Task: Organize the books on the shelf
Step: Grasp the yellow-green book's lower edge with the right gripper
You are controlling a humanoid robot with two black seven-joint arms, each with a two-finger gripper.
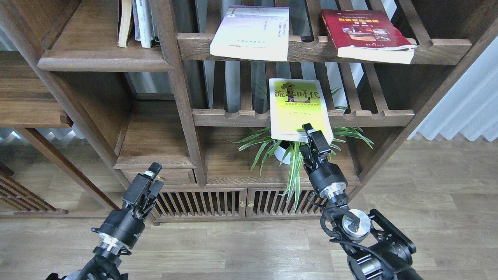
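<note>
The yellow-green book (297, 109) with black Chinese characters lies flat on the middle slatted shelf and overhangs its notched front rail. My right gripper (312, 135) is open at the book's near edge. The pale lavender-white book (251, 33) and the dark red book (363, 35) lie flat on the upper slatted shelf, and both overhang its rail. The solid shelf (103, 62) with the rounded front edge is at the upper left. My left gripper (155, 177) is low at the left, in front of the drawer, with its fingers apart and empty.
Several upright books (140, 23) stand at the right end of the solid shelf. A spider plant in a white pot (283, 152) sits under the yellow-green book, beside my right gripper. A thick upright post (183, 97) divides the left bays from the slatted ones. Slatted cabinet doors (218, 204) are below.
</note>
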